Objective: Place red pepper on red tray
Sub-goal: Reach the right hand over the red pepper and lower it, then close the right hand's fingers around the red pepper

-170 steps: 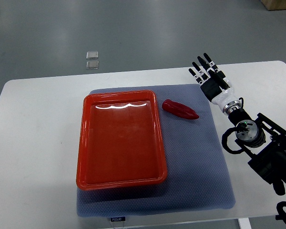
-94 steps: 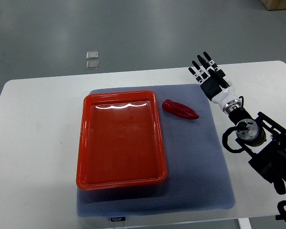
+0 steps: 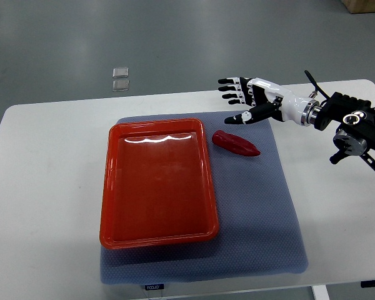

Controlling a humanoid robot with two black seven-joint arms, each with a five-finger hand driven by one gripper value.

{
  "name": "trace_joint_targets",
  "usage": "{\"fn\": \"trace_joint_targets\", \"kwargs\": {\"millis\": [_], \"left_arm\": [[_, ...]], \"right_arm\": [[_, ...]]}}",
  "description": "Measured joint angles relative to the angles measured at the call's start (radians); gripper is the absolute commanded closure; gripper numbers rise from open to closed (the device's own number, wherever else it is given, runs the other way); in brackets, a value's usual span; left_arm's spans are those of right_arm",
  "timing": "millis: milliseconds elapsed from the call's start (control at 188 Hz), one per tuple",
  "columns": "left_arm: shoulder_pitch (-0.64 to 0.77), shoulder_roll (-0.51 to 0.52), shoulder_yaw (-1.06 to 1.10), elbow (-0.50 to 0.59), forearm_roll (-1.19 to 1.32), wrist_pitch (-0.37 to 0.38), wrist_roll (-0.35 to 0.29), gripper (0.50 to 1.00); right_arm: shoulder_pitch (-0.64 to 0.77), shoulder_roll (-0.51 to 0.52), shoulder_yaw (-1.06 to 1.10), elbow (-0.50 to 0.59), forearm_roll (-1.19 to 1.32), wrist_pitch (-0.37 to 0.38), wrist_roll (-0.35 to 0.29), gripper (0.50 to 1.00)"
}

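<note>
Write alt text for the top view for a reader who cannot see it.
A robot's right hand, fingers spread and holding nothing, reaches in above a red pepper lying on a grey mat. An empty red tray sits on the same mat just left of the pepper, all on a white table.

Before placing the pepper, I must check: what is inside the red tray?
Nothing shows inside the red rectangular plastic tray; its glossy floor is bare. The grey mat continues beneath it, hidden there.
</note>
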Motion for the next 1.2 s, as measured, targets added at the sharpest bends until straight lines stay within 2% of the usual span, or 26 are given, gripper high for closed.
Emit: {"fn": "trace_joint_targets", "kwargs": {"millis": [175,425,839,1200], "left_arm": [[0.000,0.000,0.000,-0.009,0.000,0.000,0.000,0.500],[0.000,0.000,0.000,-0.009,0.001,0.000,0.001,0.500],[-0.006,0.000,-0.001,-0.009,0.001,0.000,0.001,0.500],[-0.006,0.000,-0.002,-0.007,0.001,0.000,0.001,0.500]], "right_arm": [[0.134,-0.042,-0.241,0.010,-0.047,-0.066,-0.092,0.583],[0.177,-0.017,-0.305,0.006,-0.037,-0.142,-0.203,0.585],[0.153,0.033,-0.305,0.007,-0.014,-0.179,-0.211,0.591],[0.125,0.077,-0.349,-0.020,-0.030,-0.232,-0.211,0.650]]}}
